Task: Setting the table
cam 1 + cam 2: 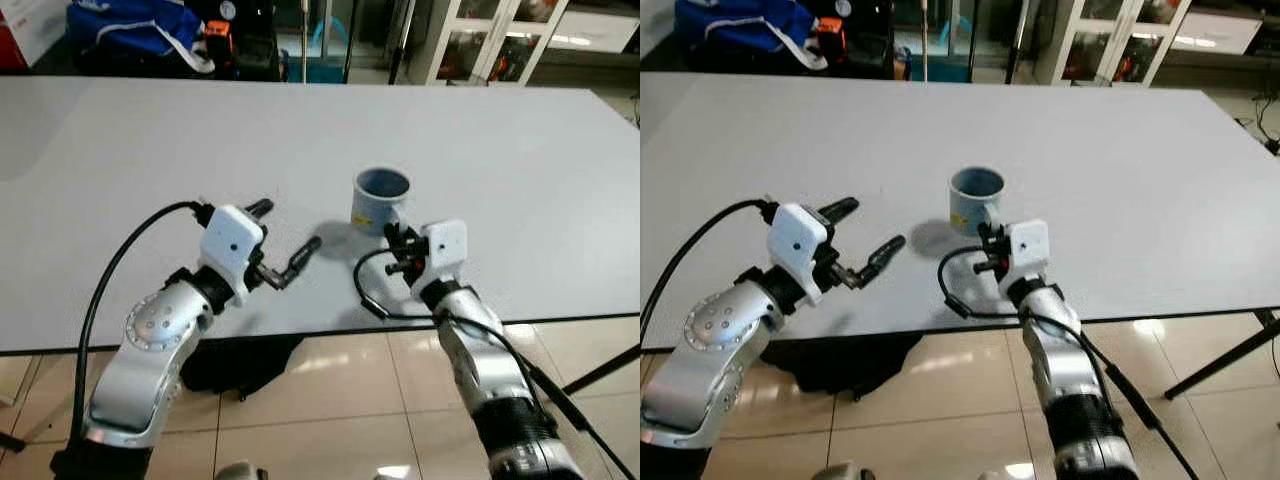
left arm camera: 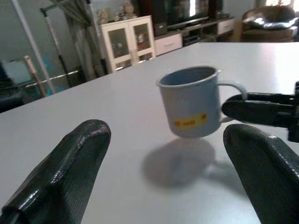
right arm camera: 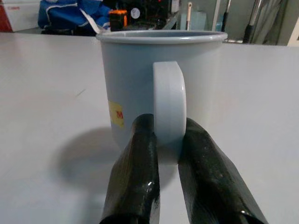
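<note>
A light blue enamel mug (image 1: 380, 198) with a yellow label stands near the front edge of the white table (image 1: 150, 140), raised slightly above its shadow. My right gripper (image 1: 393, 238) holds it from the near side, its two black fingers (image 3: 135, 168) pinched on the mug's handle (image 3: 169, 100). My left gripper (image 1: 284, 238) hovers over the table to the mug's left, open and holding nothing. In the left wrist view the mug (image 2: 190, 100) sits ahead between the spread fingers (image 2: 70, 163).
Beyond the table's far edge are a blue bag (image 1: 135, 25), dark equipment (image 1: 240, 40) and white glass-door cabinets (image 1: 500, 40). Tiled floor (image 1: 330, 400) lies below the near edge, with a dark cloth (image 1: 235, 365) and a black table leg (image 1: 600, 370).
</note>
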{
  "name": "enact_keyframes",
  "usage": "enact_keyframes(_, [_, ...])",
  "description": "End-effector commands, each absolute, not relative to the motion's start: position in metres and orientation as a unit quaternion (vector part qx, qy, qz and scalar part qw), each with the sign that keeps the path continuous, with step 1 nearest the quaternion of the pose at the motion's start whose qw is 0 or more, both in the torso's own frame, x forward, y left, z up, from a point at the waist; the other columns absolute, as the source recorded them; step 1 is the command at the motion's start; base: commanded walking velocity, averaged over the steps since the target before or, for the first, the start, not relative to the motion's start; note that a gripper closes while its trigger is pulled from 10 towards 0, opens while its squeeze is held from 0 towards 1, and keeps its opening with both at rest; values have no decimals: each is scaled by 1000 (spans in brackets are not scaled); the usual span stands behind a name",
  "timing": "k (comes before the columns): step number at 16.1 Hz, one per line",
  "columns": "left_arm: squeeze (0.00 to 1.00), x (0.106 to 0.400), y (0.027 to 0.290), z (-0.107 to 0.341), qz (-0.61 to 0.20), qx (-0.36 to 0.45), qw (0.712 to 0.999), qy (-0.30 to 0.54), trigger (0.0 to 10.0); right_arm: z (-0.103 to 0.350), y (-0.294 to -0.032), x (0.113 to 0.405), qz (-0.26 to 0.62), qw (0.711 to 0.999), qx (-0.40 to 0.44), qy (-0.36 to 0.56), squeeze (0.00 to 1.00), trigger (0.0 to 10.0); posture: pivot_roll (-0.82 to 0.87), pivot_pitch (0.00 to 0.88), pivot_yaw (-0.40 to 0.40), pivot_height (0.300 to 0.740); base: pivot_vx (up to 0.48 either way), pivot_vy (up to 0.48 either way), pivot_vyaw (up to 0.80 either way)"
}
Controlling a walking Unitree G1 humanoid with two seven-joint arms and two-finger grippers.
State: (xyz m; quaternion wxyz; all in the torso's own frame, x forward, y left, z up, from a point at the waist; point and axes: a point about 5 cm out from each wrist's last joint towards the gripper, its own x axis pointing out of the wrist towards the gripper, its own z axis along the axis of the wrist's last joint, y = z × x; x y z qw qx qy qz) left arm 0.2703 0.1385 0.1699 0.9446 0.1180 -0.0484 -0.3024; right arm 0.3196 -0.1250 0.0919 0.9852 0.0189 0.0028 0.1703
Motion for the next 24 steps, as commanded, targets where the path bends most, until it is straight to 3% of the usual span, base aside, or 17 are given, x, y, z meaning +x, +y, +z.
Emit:
enact_keyframes(1, [0, 273, 139, 172, -297, 127, 945, -51, 10000, 88, -127, 323, 158, 987, 28, 9, 0, 10000, 46, 58, -61, 740, 0, 0, 0])
enact_keyframes(5, [0, 277, 140, 172, -288, 145, 945, -49, 10000, 94, -112, 343, 167, 985, 34, 16, 0, 10000, 51, 54, -60, 740, 0, 0, 0])
enact_keyframes(9, [0, 290, 157, 172, -213, 176, 960, -40, 10000, 95, -100, 343, 202, 979, 30, 15, 0, 10000, 52, 45, -57, 740, 0, 0, 0])
enact_keyframes(13, [0, 291, 147, 179, -222, 139, 963, -63, 10000, 113, -130, 344, 119, 991, 41, -37, 0, 10000, 52, 32, -51, 740, 0, 0, 0])
enact_keyframes(17, [0, 292, 130, 173, -238, 122, 961, -62, 10000, 117, -152, 323, 89, 994, 28, -55, 0, 10000, 16, 17, -19, 740, 0, 271, -314])
enact_keyframes(24, [0, 298, 128, 175, -233, 127, 962, -68, 10000, 120, -148, 322, 98, 994, 19, -44, 0, 10000, 24, 0, -17, 740, 0, 463, -114])
